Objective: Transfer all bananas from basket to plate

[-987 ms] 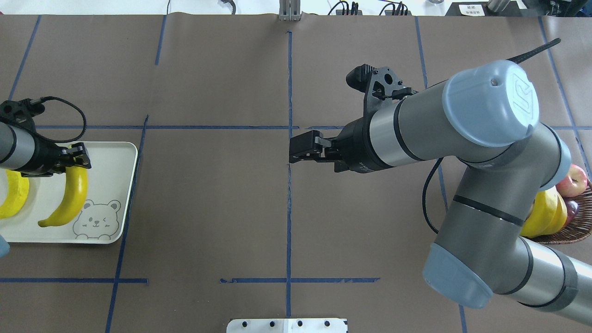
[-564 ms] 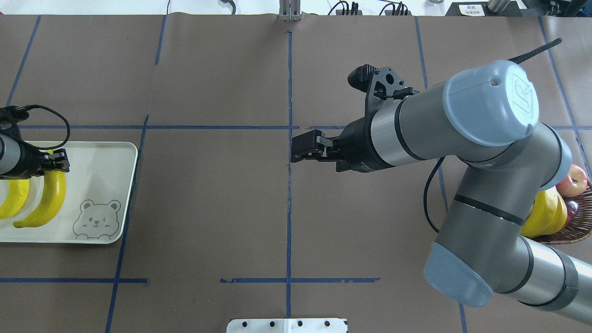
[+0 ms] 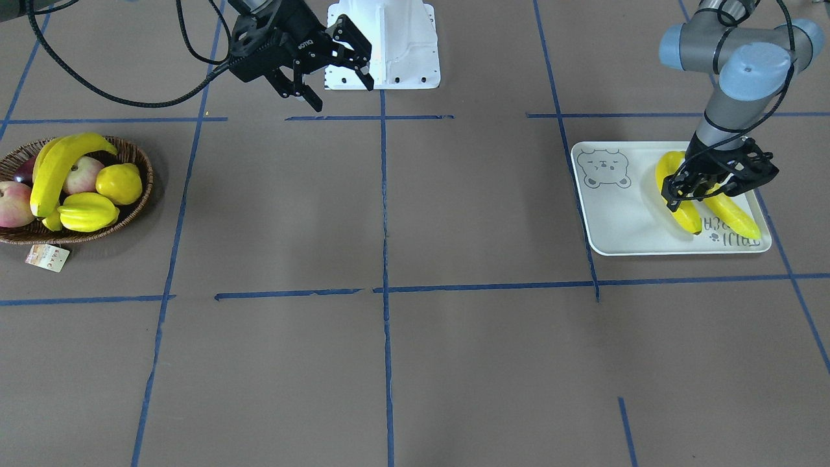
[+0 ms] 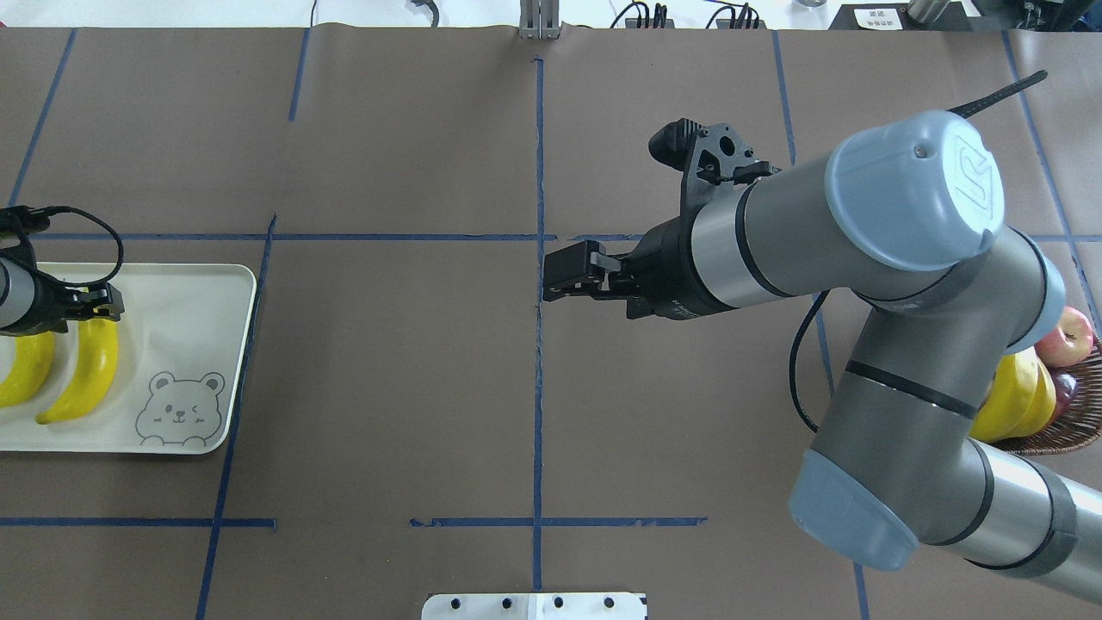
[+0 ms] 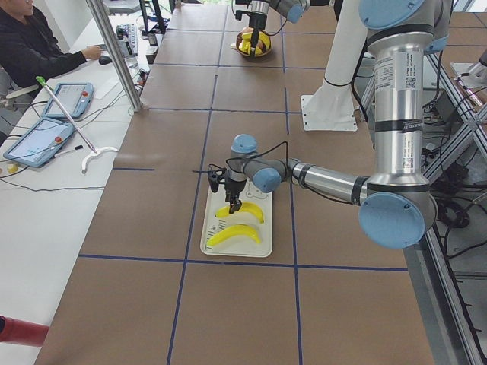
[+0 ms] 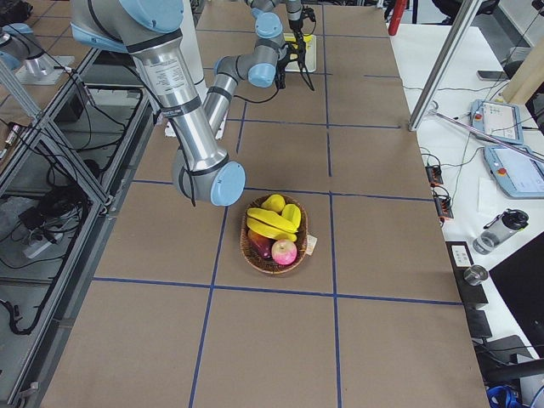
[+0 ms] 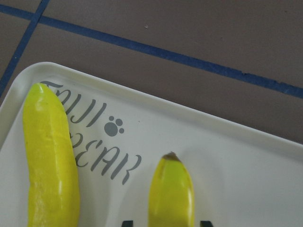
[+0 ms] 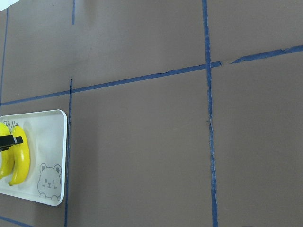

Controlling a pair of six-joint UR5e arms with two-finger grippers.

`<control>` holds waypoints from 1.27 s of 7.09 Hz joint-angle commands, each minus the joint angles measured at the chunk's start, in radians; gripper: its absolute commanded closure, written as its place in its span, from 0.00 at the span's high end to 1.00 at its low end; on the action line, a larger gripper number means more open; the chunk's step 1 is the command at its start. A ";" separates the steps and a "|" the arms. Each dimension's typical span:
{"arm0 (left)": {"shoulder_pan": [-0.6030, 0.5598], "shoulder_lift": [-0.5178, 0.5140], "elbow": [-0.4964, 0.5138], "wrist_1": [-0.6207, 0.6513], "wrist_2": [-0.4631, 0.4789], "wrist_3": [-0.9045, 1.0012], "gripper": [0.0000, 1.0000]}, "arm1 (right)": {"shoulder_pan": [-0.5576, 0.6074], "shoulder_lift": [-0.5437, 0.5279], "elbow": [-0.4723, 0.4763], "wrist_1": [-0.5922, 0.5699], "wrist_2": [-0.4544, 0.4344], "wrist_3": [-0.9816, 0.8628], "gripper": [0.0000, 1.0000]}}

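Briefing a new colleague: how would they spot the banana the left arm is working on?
Look on the robot's left for the pale tray with a bear face in one corner. Two bananas lie on it side by side. It is the banana nearer the bear, its end between the fingers of the left gripper, unlike the other banana.

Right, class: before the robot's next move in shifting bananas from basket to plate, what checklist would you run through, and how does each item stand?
1. Inner banana lies on the plate, beside the outer banana: ok.
2. Left gripper open around the inner banana: ok.
3. Right gripper open and empty: ok.
4. Basket cleared of bananas: not ok; a basket banana lies atop the fruit.
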 commanded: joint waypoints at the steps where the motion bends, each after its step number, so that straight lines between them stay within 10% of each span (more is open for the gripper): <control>1: -0.006 -0.003 -0.043 -0.002 -0.009 0.030 0.99 | 0.014 -0.002 0.000 -0.002 0.005 -0.002 1.00; 4: -0.073 -0.041 -0.136 0.035 -0.188 0.022 1.00 | 0.153 -0.104 0.018 -0.035 0.128 -0.026 1.00; 9: -0.065 -0.171 -0.146 0.107 -0.190 -0.111 0.99 | 0.246 -0.732 0.252 0.067 0.138 -0.401 1.00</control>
